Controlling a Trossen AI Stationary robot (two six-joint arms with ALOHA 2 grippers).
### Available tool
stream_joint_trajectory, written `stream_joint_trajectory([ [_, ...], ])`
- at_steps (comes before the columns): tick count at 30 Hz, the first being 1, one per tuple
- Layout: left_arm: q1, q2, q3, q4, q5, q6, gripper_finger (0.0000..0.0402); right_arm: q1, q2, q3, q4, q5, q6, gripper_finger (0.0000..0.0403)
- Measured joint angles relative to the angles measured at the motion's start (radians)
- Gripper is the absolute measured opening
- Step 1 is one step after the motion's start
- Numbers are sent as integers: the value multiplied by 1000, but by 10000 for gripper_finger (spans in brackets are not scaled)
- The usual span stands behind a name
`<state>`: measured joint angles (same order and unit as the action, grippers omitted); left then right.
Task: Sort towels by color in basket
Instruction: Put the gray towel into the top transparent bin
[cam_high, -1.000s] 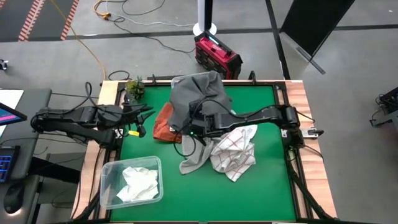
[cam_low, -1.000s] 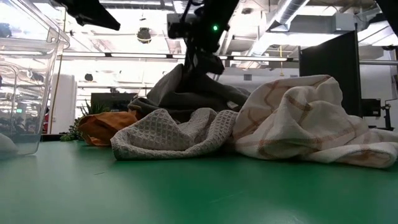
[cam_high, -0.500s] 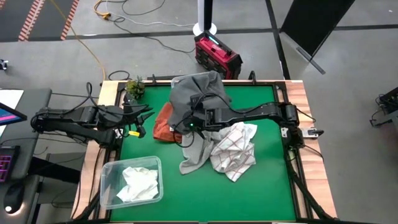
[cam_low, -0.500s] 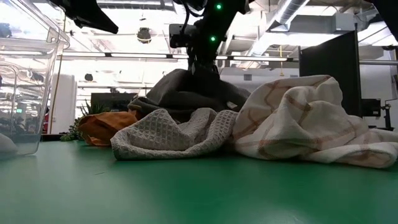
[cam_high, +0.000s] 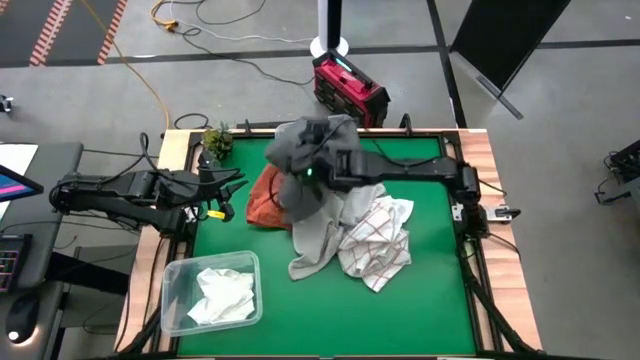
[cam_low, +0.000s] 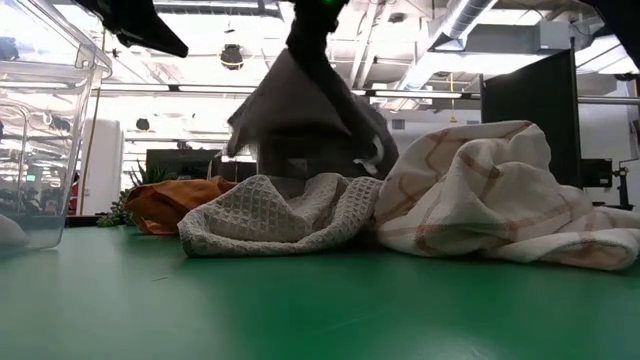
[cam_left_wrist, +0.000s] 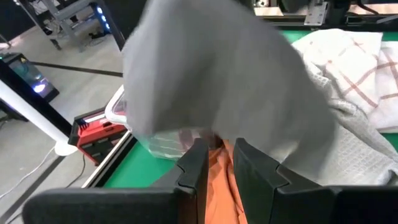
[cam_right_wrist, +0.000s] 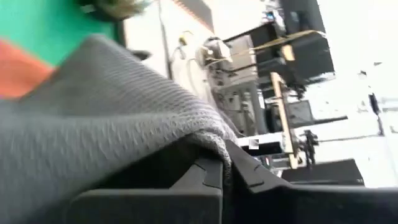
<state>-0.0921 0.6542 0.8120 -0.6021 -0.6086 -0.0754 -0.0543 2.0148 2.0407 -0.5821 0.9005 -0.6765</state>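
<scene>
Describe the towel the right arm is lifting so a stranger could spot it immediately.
Start at the green table and find the heap of cloths at its middle. The dark grey towel hangs above that heap, pinched in the right gripper, which is shut on it. It is the only cloth off the table, plain and darker than the light grey waffle towel and the red-gridded white towel below.

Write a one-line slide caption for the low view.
Right tool, shut on the dark grey towel, holds it above the light grey towel and red-grid white towel.
</scene>
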Motion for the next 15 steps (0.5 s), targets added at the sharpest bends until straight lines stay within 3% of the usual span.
stream_joint_trajectory([
  [7,0,0,0,-29,0,-16,66,-79,0,148,117,-27,-45,39],
  [15,0,0,0,-37,0,-22,66,-207,-2,204,25,-392,267,27],
])
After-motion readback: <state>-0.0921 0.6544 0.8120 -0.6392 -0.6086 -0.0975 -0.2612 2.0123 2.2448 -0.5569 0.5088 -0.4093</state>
